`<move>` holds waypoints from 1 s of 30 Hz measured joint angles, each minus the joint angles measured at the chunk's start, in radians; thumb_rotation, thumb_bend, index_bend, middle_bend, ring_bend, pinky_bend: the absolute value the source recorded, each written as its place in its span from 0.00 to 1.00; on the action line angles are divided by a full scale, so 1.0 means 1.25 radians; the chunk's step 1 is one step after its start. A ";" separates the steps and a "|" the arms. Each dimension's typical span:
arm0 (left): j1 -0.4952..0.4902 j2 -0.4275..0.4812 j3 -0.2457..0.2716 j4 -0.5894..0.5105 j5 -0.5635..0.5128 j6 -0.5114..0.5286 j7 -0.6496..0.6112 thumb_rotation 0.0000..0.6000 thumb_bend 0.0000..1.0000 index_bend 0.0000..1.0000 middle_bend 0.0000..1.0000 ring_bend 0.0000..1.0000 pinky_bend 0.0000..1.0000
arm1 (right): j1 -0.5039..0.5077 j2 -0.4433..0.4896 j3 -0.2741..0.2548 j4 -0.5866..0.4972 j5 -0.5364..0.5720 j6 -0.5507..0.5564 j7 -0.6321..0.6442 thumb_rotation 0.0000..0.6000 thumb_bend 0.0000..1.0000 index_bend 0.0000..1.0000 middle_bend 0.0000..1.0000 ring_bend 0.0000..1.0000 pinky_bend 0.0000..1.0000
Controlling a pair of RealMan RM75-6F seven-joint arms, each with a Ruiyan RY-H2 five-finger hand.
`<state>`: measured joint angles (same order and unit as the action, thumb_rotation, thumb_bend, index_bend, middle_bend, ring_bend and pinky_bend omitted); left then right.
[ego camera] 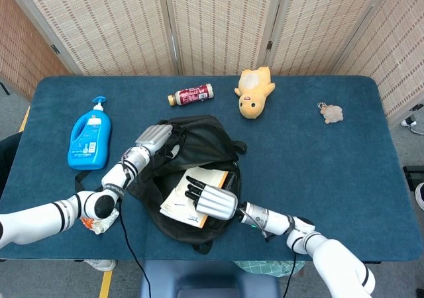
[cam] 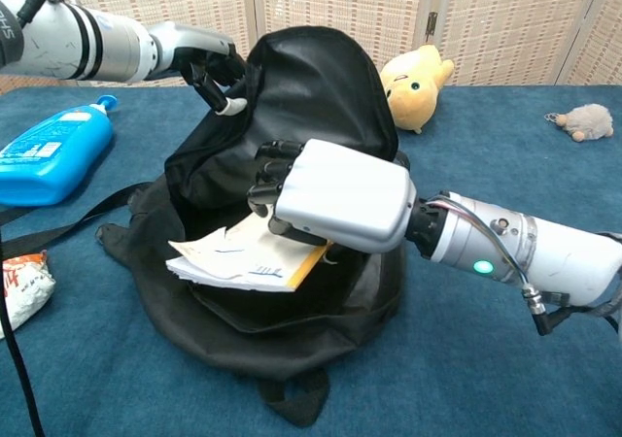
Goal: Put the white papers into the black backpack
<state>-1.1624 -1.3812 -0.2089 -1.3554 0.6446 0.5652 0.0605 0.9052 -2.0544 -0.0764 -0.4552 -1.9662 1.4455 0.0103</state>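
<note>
**Papers partway in, not seated**

Right hand (cam: 335, 199) grasps the white papers (cam: 248, 257) at the mouth of the black backpack (cam: 311, 87). Stack's 8 o'clock corner overhangs the rim. Left hand (ego camera: 154, 139) grips the bag's edge at 11 o'clock, holding it open. Left to do: push fully inside, release.

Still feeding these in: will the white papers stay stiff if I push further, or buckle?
Likely to buckle: the white papers are a thin bound stack, edges already uneven. The right hand presses from above, so sheets may bend. The black backpack, held by the left hand, looks soft and may sag.
</note>
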 measured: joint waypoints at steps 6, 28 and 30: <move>0.003 0.006 0.001 -0.005 0.001 0.002 -0.003 1.00 0.60 0.56 0.28 0.18 0.04 | 0.013 -0.016 -0.007 0.032 0.005 0.007 0.008 1.00 0.36 0.79 0.42 0.32 0.18; 0.015 0.016 0.001 -0.017 0.018 0.006 -0.015 1.00 0.60 0.56 0.27 0.18 0.04 | 0.029 -0.083 0.007 0.092 0.093 -0.079 -0.075 1.00 0.36 0.45 0.28 0.25 0.06; 0.016 0.017 0.000 -0.017 0.020 0.006 -0.017 1.00 0.60 0.55 0.27 0.18 0.04 | 0.024 -0.079 0.010 0.078 0.102 -0.085 -0.097 1.00 0.36 0.30 0.24 0.22 0.05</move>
<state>-1.1425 -1.3597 -0.2083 -1.3762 0.6691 0.5722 0.0394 0.9357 -2.1537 -0.0637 -0.3574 -1.8393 1.3397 -0.1113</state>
